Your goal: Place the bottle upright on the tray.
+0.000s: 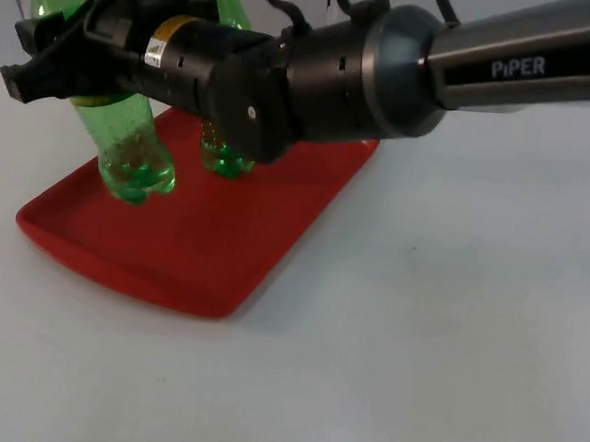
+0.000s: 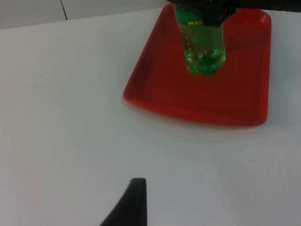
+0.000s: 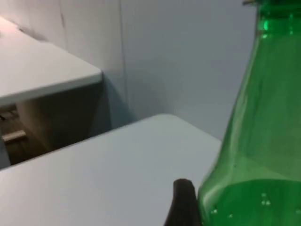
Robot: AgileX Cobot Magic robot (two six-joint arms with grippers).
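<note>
Green bottle (image 1: 130,141), clamped in right gripper (image 1: 79,63), over red tray (image 1: 222,267) at 10 o'clock; second bottle (image 1: 224,157) standing behind; left gripper (image 2: 131,202): finger state unclear

The right arm (image 1: 384,71) is crossing in front of two green bottles, covering the middle of the near bottle (image 1: 133,161) and most of the far bottle (image 1: 224,157), whose top is running off the picture's upper edge. The right gripper (image 1: 44,60) is sitting at the near bottle's waist, but whether its fingers are pressing on the plastic is not showing. The arm is also hiding the far rim of the red tray (image 1: 173,254). From the left wrist, the near bottle's neck is being cut off.
</note>
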